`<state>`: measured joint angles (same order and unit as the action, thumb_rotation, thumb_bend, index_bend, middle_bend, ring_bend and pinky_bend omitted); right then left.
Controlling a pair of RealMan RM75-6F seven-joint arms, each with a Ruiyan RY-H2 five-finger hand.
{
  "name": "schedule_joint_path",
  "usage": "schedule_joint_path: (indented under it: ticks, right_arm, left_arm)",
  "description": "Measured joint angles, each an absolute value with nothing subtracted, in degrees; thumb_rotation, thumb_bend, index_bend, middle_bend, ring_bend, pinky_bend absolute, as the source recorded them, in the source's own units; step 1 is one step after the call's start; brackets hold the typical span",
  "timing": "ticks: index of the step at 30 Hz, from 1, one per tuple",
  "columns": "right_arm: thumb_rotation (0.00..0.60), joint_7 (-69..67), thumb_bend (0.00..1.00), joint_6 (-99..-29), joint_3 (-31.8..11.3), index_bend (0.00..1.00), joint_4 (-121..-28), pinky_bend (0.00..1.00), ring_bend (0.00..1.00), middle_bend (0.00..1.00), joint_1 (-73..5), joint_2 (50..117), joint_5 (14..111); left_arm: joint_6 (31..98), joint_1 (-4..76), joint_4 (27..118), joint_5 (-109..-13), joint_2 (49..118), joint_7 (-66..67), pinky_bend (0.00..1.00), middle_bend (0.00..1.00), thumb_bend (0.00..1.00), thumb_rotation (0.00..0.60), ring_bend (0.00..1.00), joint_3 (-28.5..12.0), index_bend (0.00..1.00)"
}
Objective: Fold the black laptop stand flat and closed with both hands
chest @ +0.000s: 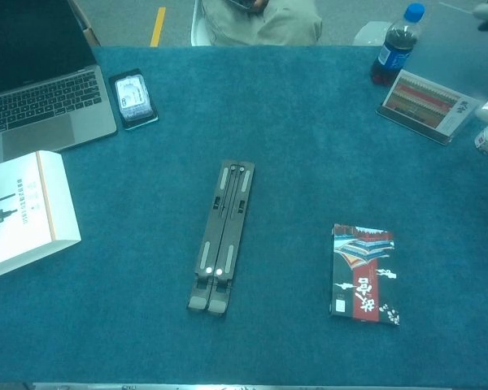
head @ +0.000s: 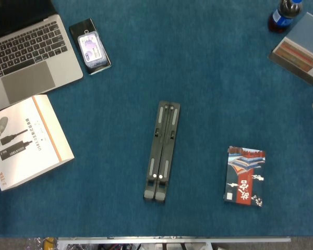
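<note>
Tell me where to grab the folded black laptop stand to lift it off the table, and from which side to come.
Grip the laptop stand across its narrow width near the middle, coming straight down from above. It lies flat and closed on the blue table, long and thin, its bars pressed together, so its long edges are the only faces to pinch. Nothing crowds it; the patterned box lies well apart.

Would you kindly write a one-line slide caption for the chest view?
Folded black laptop stand lies flat on the teal table, untouched, between a white box and a patterned red booklet.
</note>
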<state>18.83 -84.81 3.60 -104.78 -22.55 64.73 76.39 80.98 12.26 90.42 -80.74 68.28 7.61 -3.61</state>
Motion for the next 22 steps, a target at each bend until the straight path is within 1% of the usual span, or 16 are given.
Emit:
schedule_joint_path:
  ticks: [3,11,22]
  right_arm:
    - [0.600,18.7,0.22,-86.3,4.5,0.05,-104.8,0.11,0.04,0.17,-20.0,64.4,77.6]
    - [0.600,18.3,0.22,-89.6,6.1,0.05,-103.7,0.11,0.04,0.18,-13.8,64.7,79.5]
    - [0.600,17.3,0.22,-90.0,5.1,0.05,-101.5,0.11,0.04,0.18,-9.2,64.8,79.6]
  left_arm:
    - [82.2,11.3,89.3,-81.7,68.3,5.9,0.00,0.00,0.25,0.600,0.00,-3.2,0.00]
    - [84.2,9.5,89.7,-82.9,67.7,5.5,0.00,0.00,0.25,0.600,0.00,-2.6,0.00]
    - [85.5,7.4,89.5,-83.5,67.3,4.4,0.00,0.00,0.25,0.600,0.00,-1.7,0.00]
